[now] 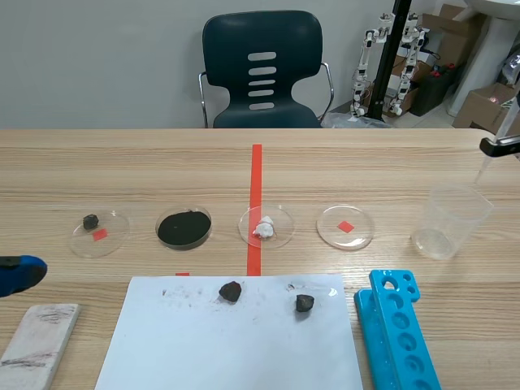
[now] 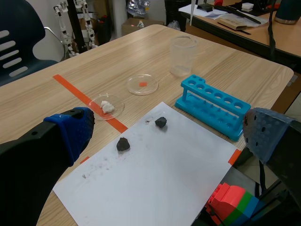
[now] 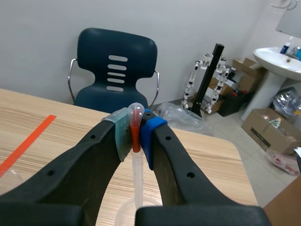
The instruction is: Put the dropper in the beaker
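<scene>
- My right gripper [image 3: 135, 133] is clamping the dropper [image 3: 137, 176] between its pads, pinching it just under the bulb at the red band, with the clear tube hanging straight down.
- The dropper is hovering at the table's right side, its tip pointing at the beaker [image 1: 451, 221] below. The tip is above the rim rather than inside, as far as I can tell.
- The beaker is standing upright on the wooden table [image 1: 390, 175], just beyond the blue test-tube rack [image 1: 398, 329].
- My left gripper [image 2: 169, 127] is held level well above the table at the near left with its fingers spread wide and nothing between them.
- A white sheet [image 1: 231, 349] is lying in front of me, carrying two dark lumps [image 1: 231, 291] well apart from each other.
- Four petri dishes are lining up across the middle: one with a dark lump [image 1: 100, 231], one with black powder [image 1: 184, 227], one with a white clump [image 1: 266, 226], and one over a red mark [image 1: 345, 226].
- A dark chair [image 1: 262, 69] is standing behind the table.
</scene>
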